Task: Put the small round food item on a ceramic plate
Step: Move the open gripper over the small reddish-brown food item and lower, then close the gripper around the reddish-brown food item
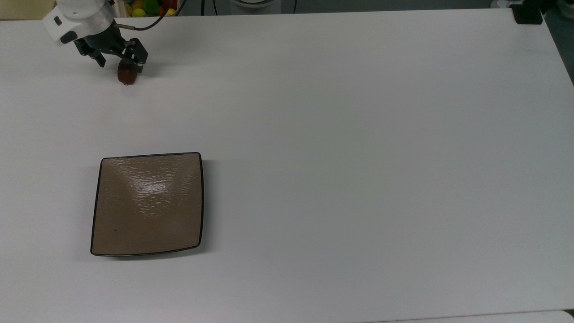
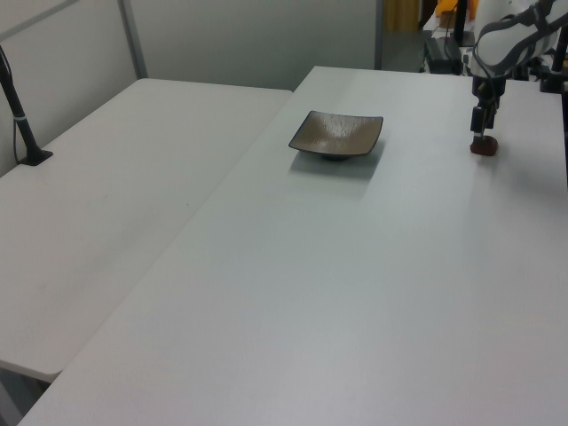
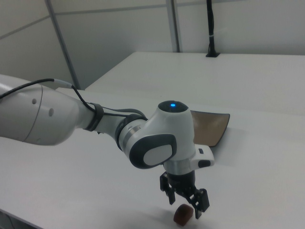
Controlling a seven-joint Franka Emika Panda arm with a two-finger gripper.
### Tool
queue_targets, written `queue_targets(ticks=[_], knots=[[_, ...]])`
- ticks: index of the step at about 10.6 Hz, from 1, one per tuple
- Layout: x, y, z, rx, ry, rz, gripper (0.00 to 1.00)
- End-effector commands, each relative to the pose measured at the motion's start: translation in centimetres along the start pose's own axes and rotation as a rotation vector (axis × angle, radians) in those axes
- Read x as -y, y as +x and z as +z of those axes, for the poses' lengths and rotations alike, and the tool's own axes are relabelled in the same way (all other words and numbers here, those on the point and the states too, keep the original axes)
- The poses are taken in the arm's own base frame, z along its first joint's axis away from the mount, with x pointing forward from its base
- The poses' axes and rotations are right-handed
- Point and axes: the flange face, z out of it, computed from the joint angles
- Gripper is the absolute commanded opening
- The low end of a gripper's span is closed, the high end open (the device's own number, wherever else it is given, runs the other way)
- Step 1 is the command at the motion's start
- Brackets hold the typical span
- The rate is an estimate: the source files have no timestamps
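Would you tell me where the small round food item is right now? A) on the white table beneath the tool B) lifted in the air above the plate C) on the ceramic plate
A: the small round food item rests on the white table under the open tool, far from the bare ceramic plate.
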Motion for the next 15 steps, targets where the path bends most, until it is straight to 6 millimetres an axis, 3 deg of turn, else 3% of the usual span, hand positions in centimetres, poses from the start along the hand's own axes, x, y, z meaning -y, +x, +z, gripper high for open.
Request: queue_targets(ticks=[1, 2, 4, 6, 9, 10, 12, 15], knots=[[0.0, -0.7, 1.2, 0.023, -0.042, -0.053, 1.0], [0.0, -0.7, 1.5, 0.024, -0.046, -0.057, 1.0], [0.1, -0.9, 2.2, 0.031, -0.046, -0.128, 0.81], [0.1, -1.0, 2.3, 0.032, -0.045, -0.129, 0.67], [0.1, -1.0, 2.2, 0.034, -0.044, -0.131, 0.2], [0.1, -1.0, 2.0, 0.032, -0.044, -0.131, 0.14], [0.2, -0.9, 1.3, 0.026, -0.044, -0.134, 0.14], [0.5, 0.6, -2.6, 0.013, -0.045, -0.148, 0.14]])
